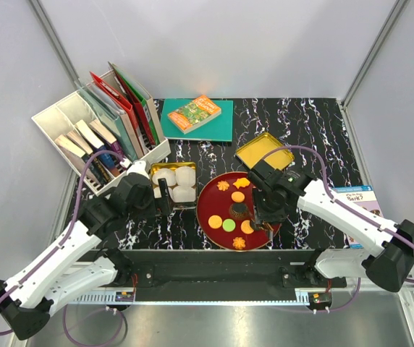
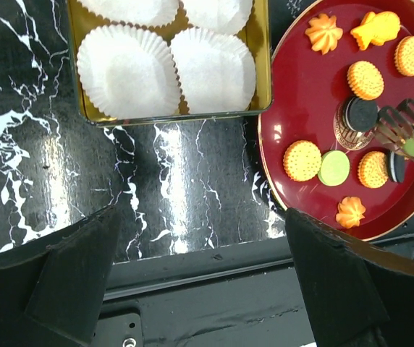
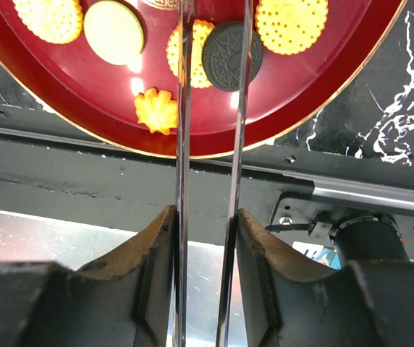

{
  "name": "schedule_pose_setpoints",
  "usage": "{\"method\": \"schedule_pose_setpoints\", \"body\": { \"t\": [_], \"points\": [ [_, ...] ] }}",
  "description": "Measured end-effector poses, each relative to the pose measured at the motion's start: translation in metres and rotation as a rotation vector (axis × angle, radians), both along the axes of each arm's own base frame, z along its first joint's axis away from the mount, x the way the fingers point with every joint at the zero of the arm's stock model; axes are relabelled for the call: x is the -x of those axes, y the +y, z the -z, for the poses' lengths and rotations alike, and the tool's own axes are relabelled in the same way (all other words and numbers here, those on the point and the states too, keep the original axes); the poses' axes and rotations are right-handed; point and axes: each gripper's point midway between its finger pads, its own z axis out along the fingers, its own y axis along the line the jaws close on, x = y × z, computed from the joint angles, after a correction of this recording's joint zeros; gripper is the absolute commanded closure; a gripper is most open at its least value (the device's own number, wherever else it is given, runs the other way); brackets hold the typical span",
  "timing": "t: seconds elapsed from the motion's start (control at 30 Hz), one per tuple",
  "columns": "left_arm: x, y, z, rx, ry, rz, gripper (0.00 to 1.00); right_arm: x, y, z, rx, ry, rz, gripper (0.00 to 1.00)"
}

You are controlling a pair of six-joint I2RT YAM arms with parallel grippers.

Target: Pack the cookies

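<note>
The cookies lie on a red plate (image 1: 205, 199): round orange ones (image 2: 302, 160), a green one (image 2: 334, 168), dark brown ones (image 2: 360, 113) and orange flower shapes (image 2: 350, 211). My right gripper (image 1: 265, 208) is over the plate's right side, shut on metal tongs (image 3: 183, 144) whose two arms stand slightly apart. The tong tips (image 2: 402, 126) hover over the plate beside the middle dark cookie. In the right wrist view one tong arm crosses another dark cookie (image 3: 225, 47). My left gripper (image 1: 162, 195) is open and holds nothing, raised beside the gold tin (image 2: 261, 65).
White paper cups (image 2: 127, 72) fill the gold tin left of the plate. Its gold lid (image 1: 265, 150) lies behind the plate. A file organizer (image 1: 98, 130) stands at the back left, with a book (image 1: 196, 116) at the back and a booklet (image 1: 355, 195) at the right.
</note>
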Motion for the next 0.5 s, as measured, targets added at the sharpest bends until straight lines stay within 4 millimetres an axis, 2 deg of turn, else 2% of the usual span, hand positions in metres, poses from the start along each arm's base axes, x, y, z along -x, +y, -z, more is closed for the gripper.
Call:
{"method": "schedule_pose_setpoints", "body": {
  "t": [0.33,0.5],
  "points": [
    [0.002,0.002,0.004,-0.004,0.015,-0.009,0.01,-0.008,0.003,-0.012,-0.019,-0.044,0.009,0.62],
    [0.002,0.002,0.005,-0.008,0.016,-0.010,0.01,-0.015,0.001,-0.033,-0.049,-0.122,0.031,0.61]
  ]
}}
